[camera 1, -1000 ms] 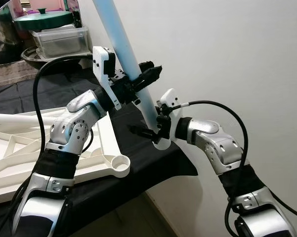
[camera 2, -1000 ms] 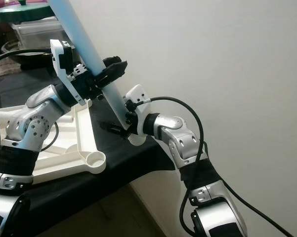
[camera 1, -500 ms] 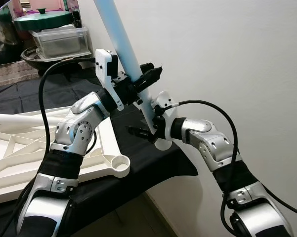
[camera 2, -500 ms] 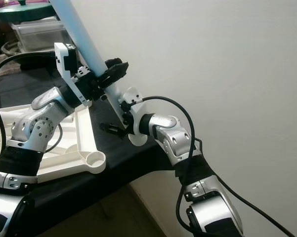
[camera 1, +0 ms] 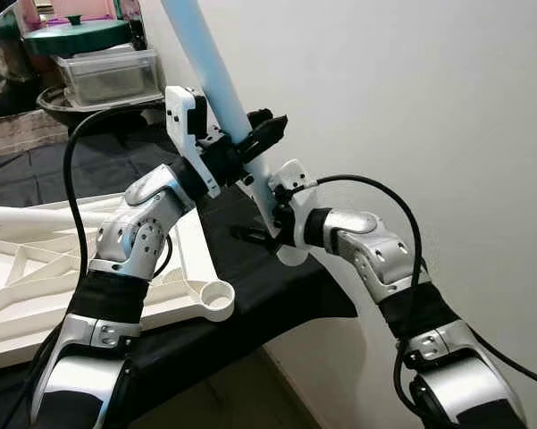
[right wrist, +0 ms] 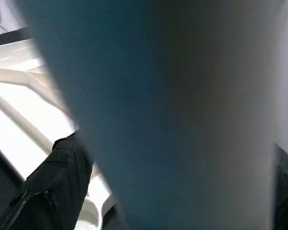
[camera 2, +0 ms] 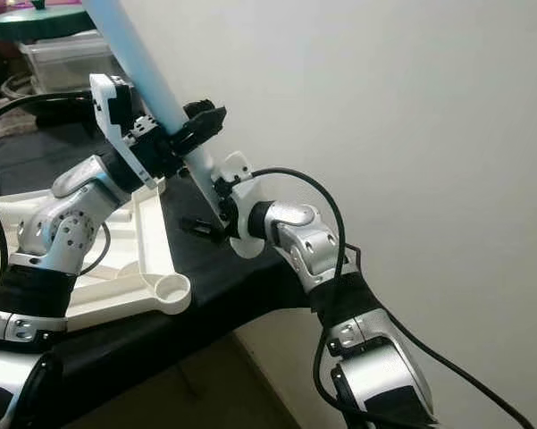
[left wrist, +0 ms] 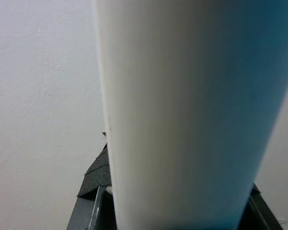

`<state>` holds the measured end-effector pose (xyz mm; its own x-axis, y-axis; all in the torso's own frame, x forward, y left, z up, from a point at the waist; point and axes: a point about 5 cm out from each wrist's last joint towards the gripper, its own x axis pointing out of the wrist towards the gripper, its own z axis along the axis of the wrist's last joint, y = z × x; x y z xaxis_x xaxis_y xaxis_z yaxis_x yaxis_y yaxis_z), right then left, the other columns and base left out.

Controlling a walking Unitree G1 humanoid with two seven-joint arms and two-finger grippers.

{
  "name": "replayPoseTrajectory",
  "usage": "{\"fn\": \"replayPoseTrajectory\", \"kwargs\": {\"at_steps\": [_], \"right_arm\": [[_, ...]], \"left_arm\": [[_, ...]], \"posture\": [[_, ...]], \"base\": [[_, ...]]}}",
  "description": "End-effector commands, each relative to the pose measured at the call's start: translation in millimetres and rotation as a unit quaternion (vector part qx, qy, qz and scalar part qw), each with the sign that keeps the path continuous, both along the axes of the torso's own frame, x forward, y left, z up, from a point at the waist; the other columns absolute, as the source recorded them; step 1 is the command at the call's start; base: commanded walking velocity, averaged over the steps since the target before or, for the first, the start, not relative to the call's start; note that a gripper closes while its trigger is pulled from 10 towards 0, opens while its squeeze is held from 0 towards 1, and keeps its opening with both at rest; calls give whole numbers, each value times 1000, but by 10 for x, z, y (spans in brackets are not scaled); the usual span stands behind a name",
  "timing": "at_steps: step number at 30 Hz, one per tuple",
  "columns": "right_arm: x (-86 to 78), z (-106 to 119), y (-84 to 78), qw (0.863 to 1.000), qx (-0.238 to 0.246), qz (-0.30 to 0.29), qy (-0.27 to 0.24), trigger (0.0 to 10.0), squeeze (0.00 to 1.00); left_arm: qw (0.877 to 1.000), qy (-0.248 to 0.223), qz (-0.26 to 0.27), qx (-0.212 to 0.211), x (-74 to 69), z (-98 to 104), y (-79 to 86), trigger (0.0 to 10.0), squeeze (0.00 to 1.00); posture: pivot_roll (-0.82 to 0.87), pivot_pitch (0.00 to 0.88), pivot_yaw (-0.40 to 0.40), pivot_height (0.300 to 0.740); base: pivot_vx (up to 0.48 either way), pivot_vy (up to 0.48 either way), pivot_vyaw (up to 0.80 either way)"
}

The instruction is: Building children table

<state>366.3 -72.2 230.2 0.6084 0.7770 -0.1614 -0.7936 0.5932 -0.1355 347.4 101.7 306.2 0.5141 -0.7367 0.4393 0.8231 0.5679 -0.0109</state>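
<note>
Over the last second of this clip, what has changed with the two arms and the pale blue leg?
The right claw has slid slightly leftward and up along the long pale blue plastic table leg, its elbow swinging in toward the robot. The left claw stays clamped higher on the leg, barely shifted. The white plastic tabletop frame on the black cloth has not moved.

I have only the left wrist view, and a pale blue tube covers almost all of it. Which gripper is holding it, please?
Observer: Only the left one. The left gripper clamps the long pale blue plastic table leg partway up.
Operator: And the right one?
Observer: The right gripper is open around the leg's lower end, just below the left gripper.
Operator: Where is the table top?
Observer: The white plastic table top lies underside up on the black cloth; its round corner socket is empty.
</note>
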Motion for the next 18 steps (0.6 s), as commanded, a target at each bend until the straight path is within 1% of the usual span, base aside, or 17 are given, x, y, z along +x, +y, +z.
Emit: {"fn": "replayPoseTrajectory", "kwargs": {"at_steps": [1, 2, 3, 4, 5, 6, 16, 18], "right_arm": [[24, 34, 29, 1000, 5, -7, -4, 10000, 0], [34, 45, 31, 1000, 6, -12, -6, 10000, 0], [41, 50, 34, 1000, 8, -14, -7, 6980, 0], [50, 56, 38, 1000, 10, -17, -8, 4824, 0], [50, 56, 38, 1000, 10, -17, -8, 4824, 0], [51, 63, 45, 1000, 13, -17, -9, 0, 0], [40, 94, 111, 1000, 17, -5, -15, 0, 0], [47, 98, 121, 1000, 18, -6, -16, 0, 0]], "left_arm": [[999, -22, -25, -2, -47, 91, -117, 10000, 0], [999, -21, -25, -3, -48, 88, -118, 10000, 0], [999, -21, -25, -3, -46, 85, -119, 10000, 0], [999, -20, -24, -3, -46, 82, -118, 10000, 0], [999, -20, -24, -3, -46, 82, -118, 10000, 0], [999, -20, -24, -4, -44, 81, -118, 10000, 0], [1000, -18, -23, -5, -26, 72, -108, 10000, 0], [1000, -8, -20, -5, -11, 54, -100, 10000, 0]], "posture": [[54, 0, -32, 740], [54, 0, -31, 740], [54, 0, -32, 740], [53, 0, -32, 740], [53, 0, -32, 740], [52, 0, -33, 740], [52, 0, -32, 740], [50, 0, -30, 740]], "base": [[0, 0, 0], [0, 0, 0], [0, 0, 0], [0, 0, 0], [0, 0, 0], [0, 0, 0], [0, 0, 0], [0, 0, 0]]}}
